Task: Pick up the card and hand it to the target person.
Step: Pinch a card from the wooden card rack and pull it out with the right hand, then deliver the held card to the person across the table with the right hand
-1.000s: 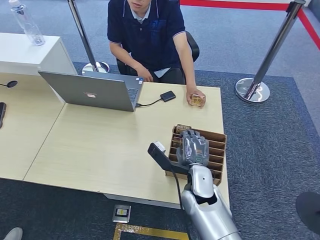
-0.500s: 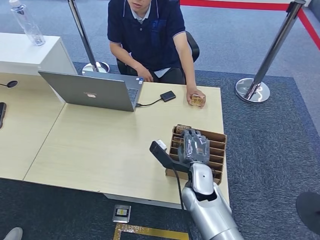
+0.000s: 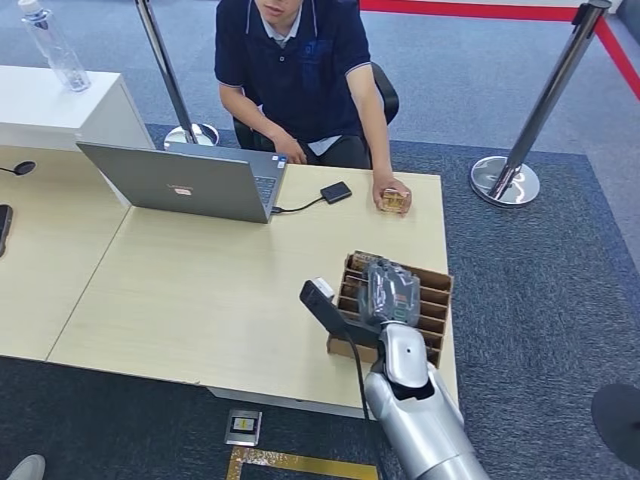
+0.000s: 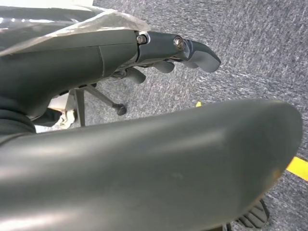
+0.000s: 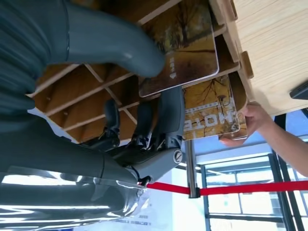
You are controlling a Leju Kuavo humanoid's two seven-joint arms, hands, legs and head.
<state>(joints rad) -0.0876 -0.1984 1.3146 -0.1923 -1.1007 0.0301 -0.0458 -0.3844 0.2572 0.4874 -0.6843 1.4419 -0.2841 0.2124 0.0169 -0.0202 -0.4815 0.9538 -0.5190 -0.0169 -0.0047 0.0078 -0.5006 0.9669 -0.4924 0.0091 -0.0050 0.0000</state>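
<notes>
A brown cardboard card rack (image 3: 440, 287) stands at the table's near right corner, with picture cards upright in its slots. My right hand (image 3: 389, 291) is over the rack, reaching down into it. In the right wrist view, my right hand (image 5: 145, 96) has its thumb (image 5: 120, 45) pressed on the face of a card (image 5: 188, 48) with an autumn-tree picture, and its fingers (image 5: 171, 115) lie behind that card. A second card (image 5: 212, 113) stands in the slot beyond. The seated person (image 3: 302, 60) rests a hand (image 3: 391, 192) on the table's far edge. My left hand (image 4: 174, 48) hangs over the carpet and holds nothing.
An open grey laptop (image 3: 181, 180) sits in front of the person, cabled to a small black box (image 3: 336, 192). Stanchion bases (image 3: 504, 182) stand on the carpet to the right and behind the laptop. A water bottle (image 3: 53, 45) is on the white cabinet at far left.
My right hand has edged forward and slightly deeper into the rack. The person and the other things on the table have stayed put, but the rack has shifted and turned slightly.
</notes>
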